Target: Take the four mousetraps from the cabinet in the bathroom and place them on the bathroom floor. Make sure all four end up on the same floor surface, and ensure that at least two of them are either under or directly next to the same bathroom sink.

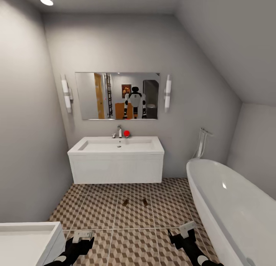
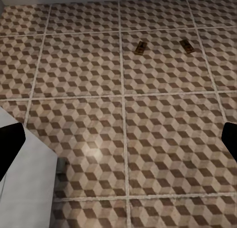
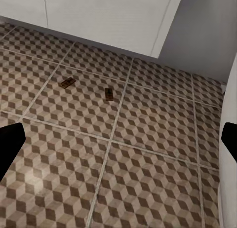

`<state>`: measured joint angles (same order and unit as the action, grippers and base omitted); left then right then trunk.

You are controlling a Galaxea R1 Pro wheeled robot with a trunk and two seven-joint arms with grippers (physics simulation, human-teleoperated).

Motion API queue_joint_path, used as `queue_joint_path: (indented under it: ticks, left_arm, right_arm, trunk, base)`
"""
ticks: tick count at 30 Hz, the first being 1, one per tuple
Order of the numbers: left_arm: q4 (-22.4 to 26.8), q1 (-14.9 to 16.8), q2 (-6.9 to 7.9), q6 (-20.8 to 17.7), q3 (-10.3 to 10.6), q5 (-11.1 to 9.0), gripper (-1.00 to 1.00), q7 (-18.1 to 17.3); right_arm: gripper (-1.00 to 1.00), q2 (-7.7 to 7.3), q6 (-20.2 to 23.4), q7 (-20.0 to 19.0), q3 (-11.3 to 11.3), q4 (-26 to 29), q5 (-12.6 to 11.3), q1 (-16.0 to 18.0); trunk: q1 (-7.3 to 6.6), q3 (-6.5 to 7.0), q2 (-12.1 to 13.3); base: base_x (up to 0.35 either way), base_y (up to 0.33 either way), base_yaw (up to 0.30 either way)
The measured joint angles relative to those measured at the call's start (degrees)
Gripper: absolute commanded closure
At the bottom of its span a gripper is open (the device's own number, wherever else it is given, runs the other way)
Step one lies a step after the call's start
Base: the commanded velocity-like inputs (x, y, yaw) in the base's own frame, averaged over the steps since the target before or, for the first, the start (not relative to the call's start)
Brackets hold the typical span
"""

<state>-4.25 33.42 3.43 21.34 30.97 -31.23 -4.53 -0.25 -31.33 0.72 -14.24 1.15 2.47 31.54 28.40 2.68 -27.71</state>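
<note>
Two mousetraps lie on the cube-patterned bathroom floor (image 1: 99, 216) just in front of the sink: one (image 1: 125, 202) to the left, the other (image 1: 145, 201) about half a tile-width to its right. The left wrist view has them as mousetrap (image 2: 140, 48) and mousetrap (image 2: 186, 46); the right wrist view as mousetrap (image 3: 66, 82) and mousetrap (image 3: 108, 93). The sink (image 1: 117, 147) tops a white vanity with a chrome tap (image 1: 119, 131). My left gripper (image 1: 82, 235) and right gripper (image 1: 187, 229) hover low over the tiles, both open and empty, well short of the traps. The cabinet is out of direct view.
A white oval bathtub (image 1: 230, 204) fills the right side. A white boxy fixture (image 1: 27, 239) sits at the near left. A red ball (image 1: 126, 133) rests by the tap. The mirror (image 1: 117, 96) reflects the robot and orange-brown furniture behind it. Open tiles lie between fixture and tub.
</note>
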Motion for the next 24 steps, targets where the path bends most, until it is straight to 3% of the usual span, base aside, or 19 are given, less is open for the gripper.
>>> queue_joint_path:
  ticks: [12, 24]
  left_arm:
    - [0.0, 0.0, -0.01, 0.0, 0.0, 0.0, -1.00, 0.0]
    - [0.0, 0.0, -0.07, 0.0, 0.0, 0.0, -1.00, 0.0]
  right_arm:
    - [-1.00, 0.00, 0.0, 0.0, 0.0, 0.0, 0.0, 0.0]
    - [-1.00, 0.00, 0.0, 0.0, 0.0, 0.0, 0.0, 0.0]
  trunk:
    - [-2.64, 2.16, 4.8]
    - [-2.64, 2.17, 4.8]
  base:
    - [0.000, 0.000, 0.000]
    - [0.000, 0.000, 0.000]
